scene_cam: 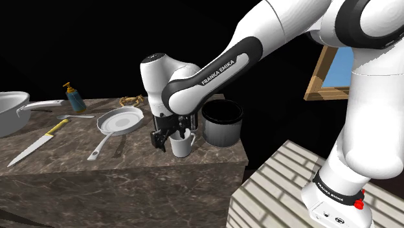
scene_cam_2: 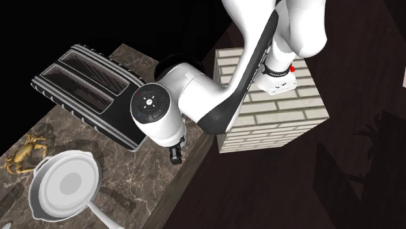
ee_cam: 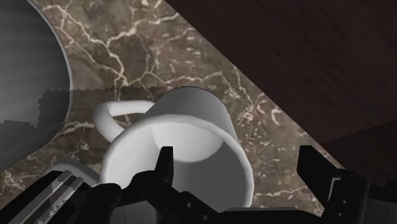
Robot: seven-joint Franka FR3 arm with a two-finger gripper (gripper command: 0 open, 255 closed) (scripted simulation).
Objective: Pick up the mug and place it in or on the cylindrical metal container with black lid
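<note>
Shoulder, second exterior and wrist views of one Franka arm at a dark marbled bench [scene_cam: 78, 159]. The white mug [scene_cam: 182, 148] stands upright close to the bench's front edge, near the corner at the shoulder view's right. Its handle points toward the cylindrical container [scene_cam: 222, 126], a grey drum with a black top that stands just beside the mug, nearer that same end of the bench.

The black pincer [scene_cam: 173, 137] points down over the mug. In the wrist view the pincer [ee_cam: 236, 154] is spread wide. One of its fingers [ee_cam: 164, 167] dips inside the mug's [ee_cam: 191, 127] mouth, and the other stands outside the wall with bench [ee_cam: 127, 51] showing between it and the mug. Nothing is clasped. The curved grey wall of the container [ee_cam: 28, 76] lies beyond the mug's handle.

Farther along the bench, toward the shoulder view's left, lie a white frying pan [scene_cam: 120, 121], a knife [scene_cam: 39, 142] and a soap bottle [scene_cam: 74, 98]. A grey pot [scene_cam: 10, 110] sits at the far end and a crab figure [scene_cam: 133, 100] near the back edge.

In the second exterior view, taken from above, the pincer [scene_cam_2: 175, 155] hangs under the wrist near the bench's [scene_cam_2: 149, 175] edge. A black toaster [scene_cam_2: 91, 88] sits behind it, and the stand [scene_cam_2: 273, 117] is off the bench's end.
</note>
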